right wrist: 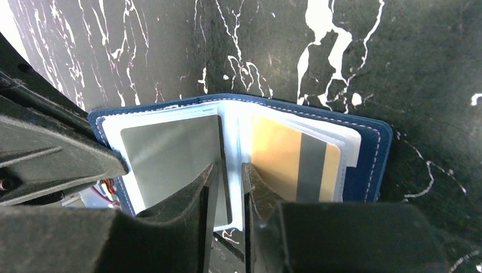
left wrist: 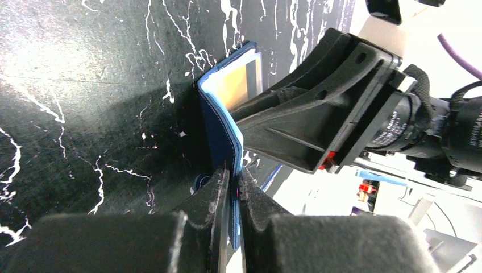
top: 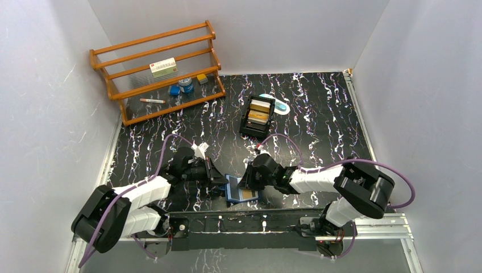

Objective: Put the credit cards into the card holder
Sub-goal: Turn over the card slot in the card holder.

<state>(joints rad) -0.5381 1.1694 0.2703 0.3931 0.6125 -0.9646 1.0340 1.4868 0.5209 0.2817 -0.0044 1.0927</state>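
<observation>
The navy card holder (top: 241, 190) lies open near the table's front edge, between both arms. My left gripper (top: 219, 177) is shut on its raised left flap; in the left wrist view the blue flap (left wrist: 224, 114) is pinched between the jaws (left wrist: 234, 173). My right gripper (top: 248, 179) hovers over the open holder (right wrist: 369, 153), jaws (right wrist: 230, 168) a narrow gap apart. A grey credit card (right wrist: 170, 153) sits in the left pocket, its right edge in that gap. A gold card (right wrist: 278, 159) with a grey stripe sits in the right pocket. More gold cards (top: 260, 108) stay in the tray.
A black open tray (top: 248, 126) stands mid-table behind the grippers, with a pale blue object (top: 278, 104) beside it. A wooden rack (top: 156, 68) at the back left holds a white-and-green box (top: 163, 67) and small items. White walls enclose the table.
</observation>
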